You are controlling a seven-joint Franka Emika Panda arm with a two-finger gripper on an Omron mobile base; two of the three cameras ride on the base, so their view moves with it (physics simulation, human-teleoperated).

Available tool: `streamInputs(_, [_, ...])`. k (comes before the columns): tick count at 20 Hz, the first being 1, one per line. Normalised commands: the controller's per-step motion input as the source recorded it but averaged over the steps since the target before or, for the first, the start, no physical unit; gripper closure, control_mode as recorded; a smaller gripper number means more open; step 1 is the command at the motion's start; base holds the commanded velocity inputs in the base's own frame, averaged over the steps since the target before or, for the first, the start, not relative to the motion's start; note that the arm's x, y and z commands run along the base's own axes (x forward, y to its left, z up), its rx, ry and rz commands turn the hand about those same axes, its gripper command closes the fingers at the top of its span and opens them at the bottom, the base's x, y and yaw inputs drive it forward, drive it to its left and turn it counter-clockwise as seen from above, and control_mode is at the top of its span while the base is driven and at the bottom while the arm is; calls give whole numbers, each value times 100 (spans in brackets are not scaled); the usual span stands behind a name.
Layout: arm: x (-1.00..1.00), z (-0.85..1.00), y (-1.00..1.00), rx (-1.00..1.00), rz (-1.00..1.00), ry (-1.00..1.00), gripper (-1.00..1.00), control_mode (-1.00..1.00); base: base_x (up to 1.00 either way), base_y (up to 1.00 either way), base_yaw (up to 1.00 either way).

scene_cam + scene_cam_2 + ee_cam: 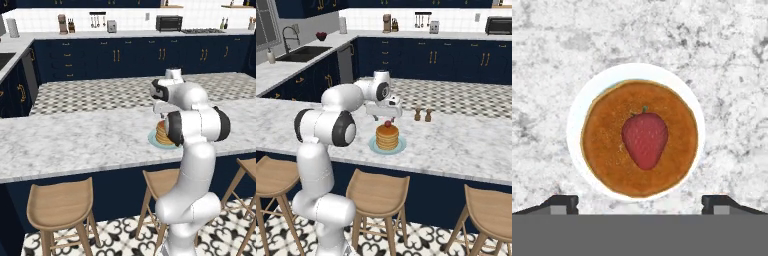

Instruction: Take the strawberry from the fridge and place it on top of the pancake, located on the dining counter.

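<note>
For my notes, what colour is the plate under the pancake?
White in the hand view, where the plate shows best; pale greenish elsewhere.

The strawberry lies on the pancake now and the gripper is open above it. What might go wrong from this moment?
1. The strawberry rests loose on the flat top of the pancake; a touch might roll it off.
2. The open gripper hangs close above the stack, so a sideways retreat may brush the fruit; lifting straight up looks safer.
3. The plate sits near the stool-side edge of the dining counter; a knock from the arm might push it that way.
</note>
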Motion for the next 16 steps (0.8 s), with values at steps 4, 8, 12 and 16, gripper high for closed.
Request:
streamInputs(4, [-87, 43, 8, -2, 0, -3, -100, -100, 0, 0, 0])
streamInputs(8, [-100, 17, 0, 8, 1, -15, -100, -100, 0, 0, 0])
streamInputs(12, [-100, 5, 1, 3, 5, -18, -100, -100, 0, 0, 0])
streamInputs(16, [-100, 0, 22, -1, 7, -25, -100, -100, 0, 0, 0])
